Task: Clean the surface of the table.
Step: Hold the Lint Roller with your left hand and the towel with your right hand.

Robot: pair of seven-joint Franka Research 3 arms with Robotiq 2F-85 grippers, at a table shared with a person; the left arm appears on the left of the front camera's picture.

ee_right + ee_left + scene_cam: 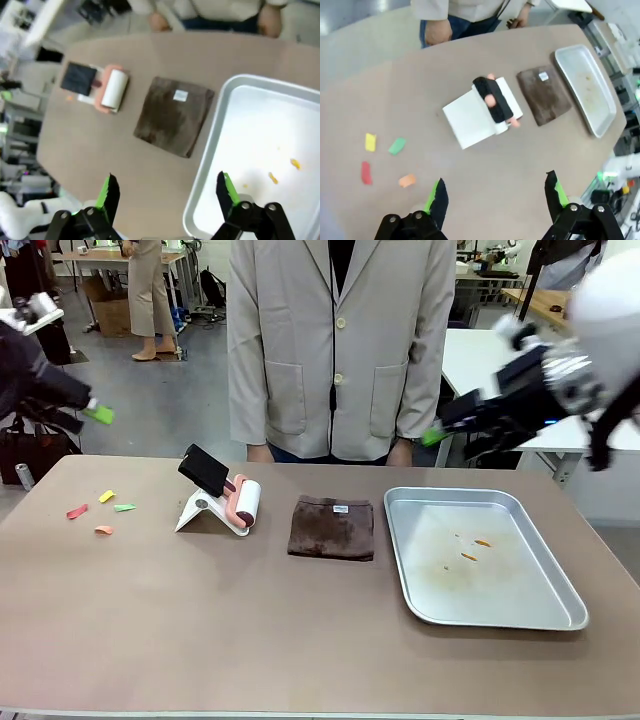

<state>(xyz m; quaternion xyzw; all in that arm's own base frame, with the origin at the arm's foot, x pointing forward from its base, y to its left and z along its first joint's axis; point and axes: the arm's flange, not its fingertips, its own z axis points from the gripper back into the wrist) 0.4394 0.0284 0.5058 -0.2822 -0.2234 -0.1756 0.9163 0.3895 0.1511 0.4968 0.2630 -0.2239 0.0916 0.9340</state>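
Nothing cleaned yet: the brown desk (250,640) lies below, coloured scraps (100,508) on its left side, lint roller (245,505) and brown cloth (332,527) untouched mid-desk, left hand (495,179) and right hand (166,176) hovering spread wide, empty.

Table (300,640) is standing level, its large rectangular top stretching across the front view, with the near edge running along the bottom and the far edge lying just before a person. The top is showing a smooth matte brownish-taupe finish with a thin pale edge and rounded far corners. The surface is carrying four small coloured scraps (107,496) near its far left corner, a roller (245,505) on a white stand left of centre, a folded brown cloth (332,528) at centre and a tray (500,580) at right.
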